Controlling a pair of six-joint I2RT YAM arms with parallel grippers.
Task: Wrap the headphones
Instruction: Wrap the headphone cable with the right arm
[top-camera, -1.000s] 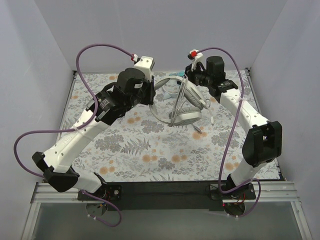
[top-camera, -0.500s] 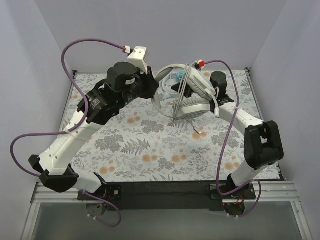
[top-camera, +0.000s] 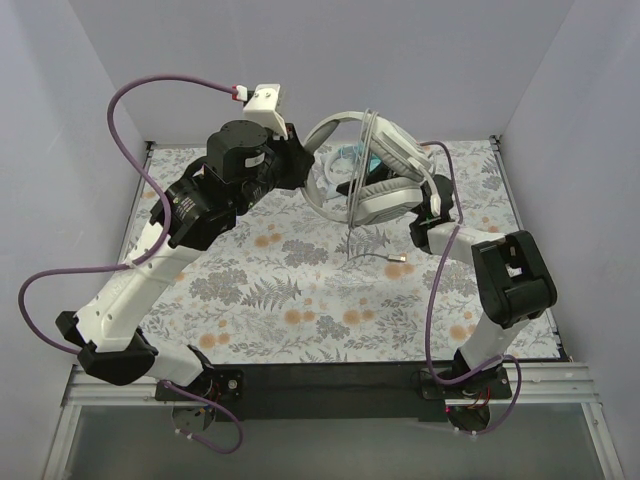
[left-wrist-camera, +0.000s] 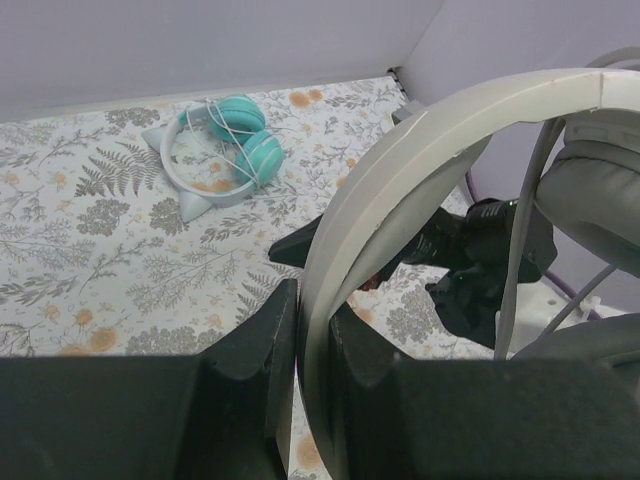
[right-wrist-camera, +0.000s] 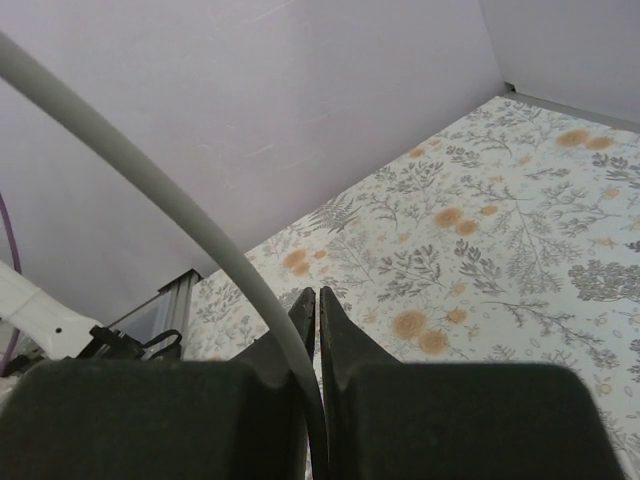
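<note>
left hand: clenching on the headband of the white pair, holding it up off the bench
right hand: pinching the thin grey cable, fingers shut tight on it
white pair: hanging in the air between the two hands, toward the back of the bench
teal pair: lying on the bench at the back, its cord looking wound across it already
plug: trailing down by the bench, lying flat on it
step: i'm guessing it's looping the cable round the white pair
tip: going for snug, even turns with the cable taut, left hand holding the band steady so loops aren't slipping off
</note>
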